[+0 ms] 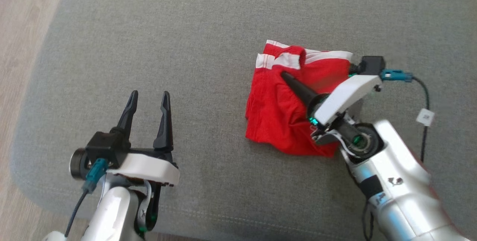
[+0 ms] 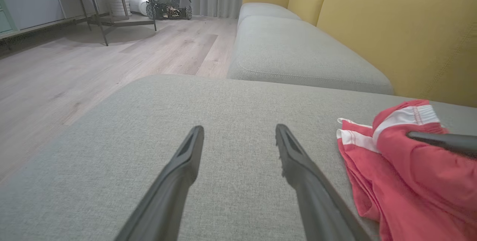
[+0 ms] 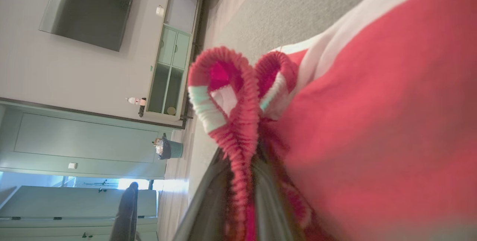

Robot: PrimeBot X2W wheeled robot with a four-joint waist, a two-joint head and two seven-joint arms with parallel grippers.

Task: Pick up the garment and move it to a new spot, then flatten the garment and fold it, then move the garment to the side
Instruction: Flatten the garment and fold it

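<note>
Closest to the lens, a ruffled loop of elastic waistband [image 3: 240, 121] stood pinched between the two dark fingers of the right gripper [image 1: 286, 75], whose jaws were nearly closed and clamped on that fold. The band belonged to the red shorts [image 1: 277, 114], white-striped at the edge, which lay bunched under and around those fingers on the grey seat cushion [image 1: 208, 47]. They looked light, limp and thin, likely to sag and drag rather than keep any shape. The thicker elastic band seemed the soundest place to grip, since it gave the fingers a ridge to bite and spread the pull across the cloth. One layer might slip free if only loose fabric were caught. Well off to the far side of the shorts from the right gripper, the left gripper [image 1: 149, 94] hovered over bare cushion with its fingers spread wide, holding and touching nothing. Beyond its fingertips rose the yellow backrest [image 2: 391, 28], with wooden floor [image 2: 93, 66] alongside.
</note>
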